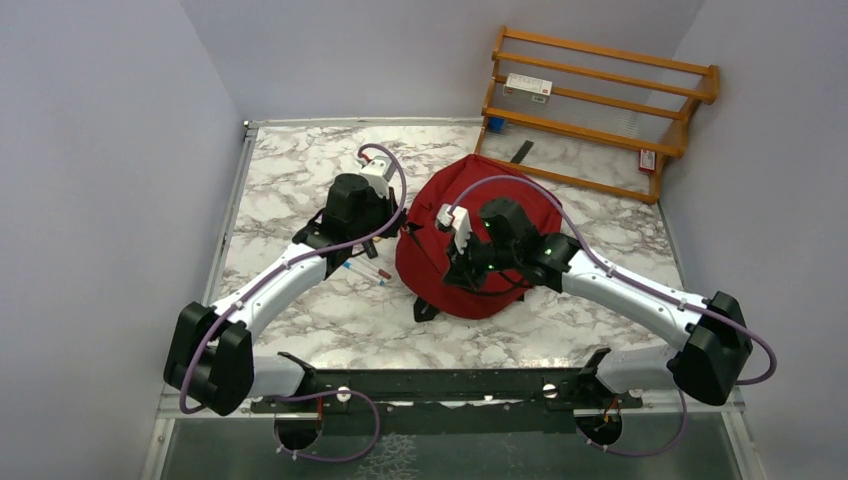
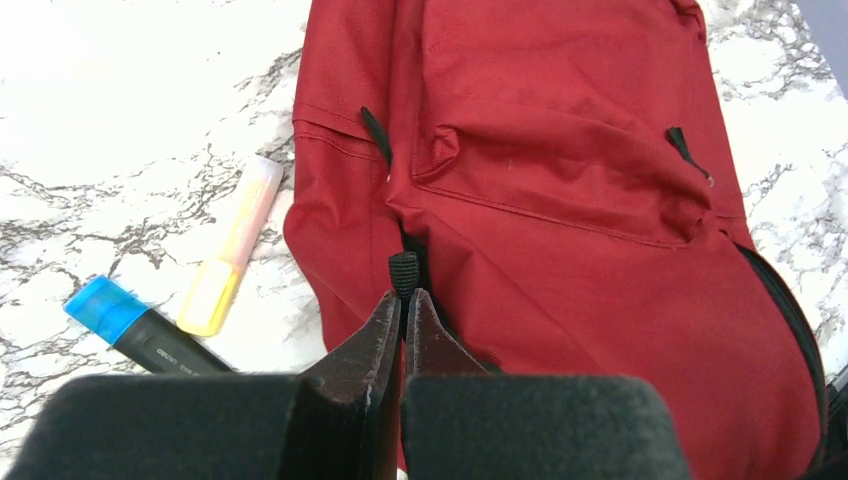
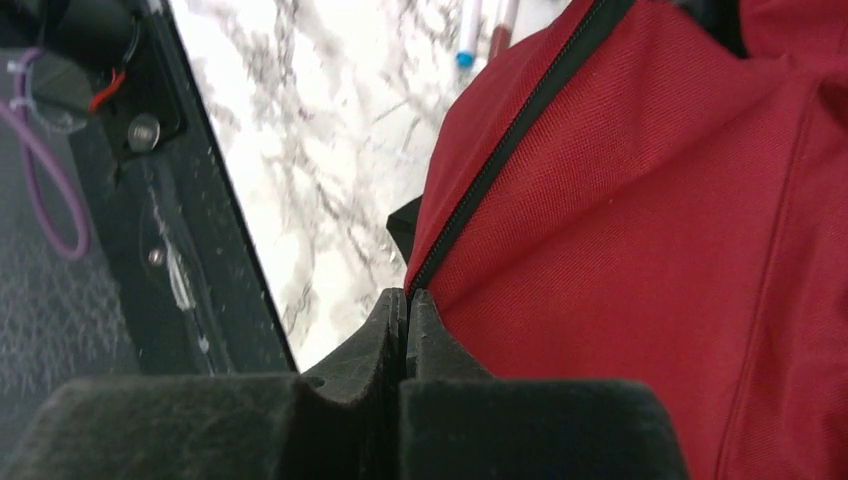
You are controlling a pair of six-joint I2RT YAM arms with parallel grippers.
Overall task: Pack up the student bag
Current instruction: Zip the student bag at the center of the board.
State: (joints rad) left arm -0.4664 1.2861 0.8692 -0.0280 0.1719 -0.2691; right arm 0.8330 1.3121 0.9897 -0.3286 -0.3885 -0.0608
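One black zipper pull (image 2: 403, 270) of the dark-red backpack (image 2: 560, 150) sits pinched in the left gripper (image 2: 405, 305); the right gripper (image 3: 407, 300) is clenched tight at the zipper track (image 3: 520, 130).

The left arm (image 1: 280, 275) reaches from the near-left corner toward the desk's middle, and the left gripper (image 2: 405, 300) is clamped on a black zipper pull (image 2: 403, 272). The right arm (image 1: 630, 290) stretches in from the near-right corner with its wrist bent downward, and the right gripper (image 3: 407, 298) is pinched together on the student bag (image 3: 640, 220) at its zipper seam.

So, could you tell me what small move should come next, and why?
Probably draw the zipper pull along its track: the left gripper is shut on it, the right gripper pinches the student bag, and the highlighter lies outside.
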